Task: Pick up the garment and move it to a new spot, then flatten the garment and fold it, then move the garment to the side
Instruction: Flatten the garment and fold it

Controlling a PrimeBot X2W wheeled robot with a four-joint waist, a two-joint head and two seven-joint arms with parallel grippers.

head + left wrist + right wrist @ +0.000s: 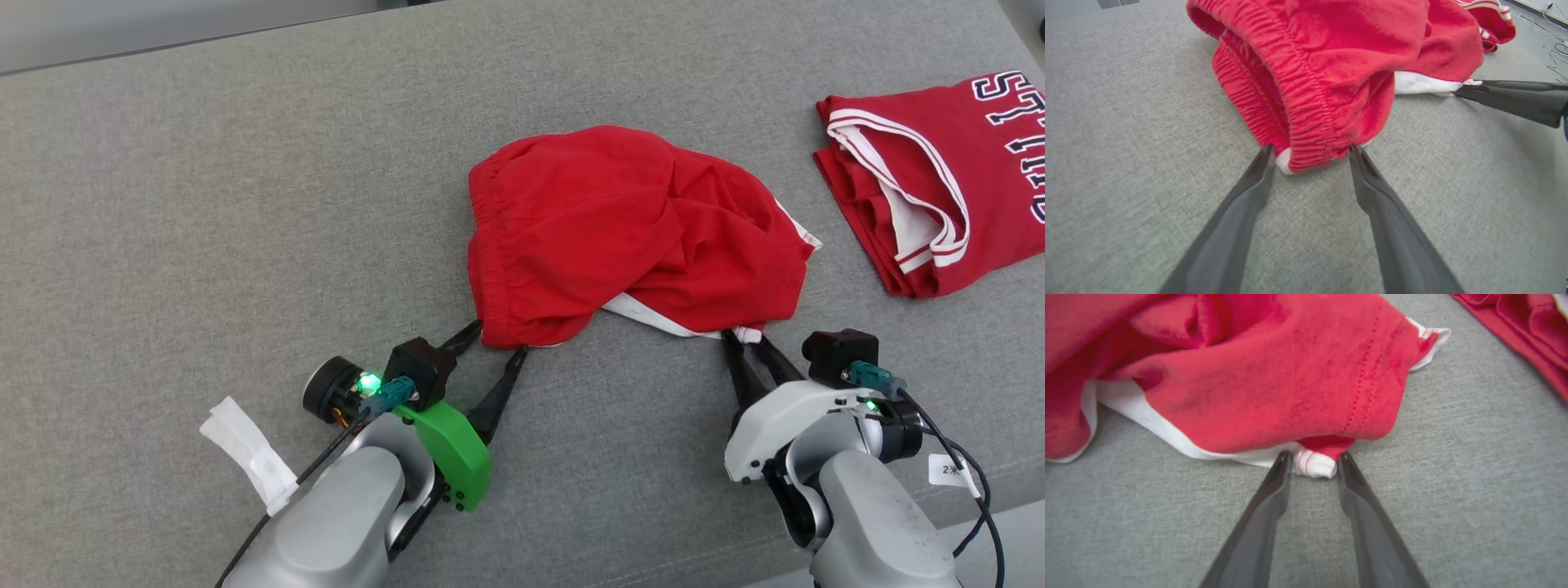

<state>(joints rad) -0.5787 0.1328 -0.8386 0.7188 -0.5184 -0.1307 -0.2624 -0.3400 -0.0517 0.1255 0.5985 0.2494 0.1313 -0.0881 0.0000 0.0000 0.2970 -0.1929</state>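
While the left tool (500, 338) sits open around the red shorts (620, 237) at the waistband, the right tool (744, 337) pinches their white hem. Folded jersey (931, 180) is lying far right on the worktop (204, 204).

A grey woven upholstered surface (204, 204) is spread beneath the left gripper (497, 340); a pale band (122, 33) is seen far beyond it.

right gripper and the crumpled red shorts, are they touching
Touching. The right wrist view shows the right gripper with both fingertips pressed against a bunched white-edged corner of the red shorts, no gap either side.
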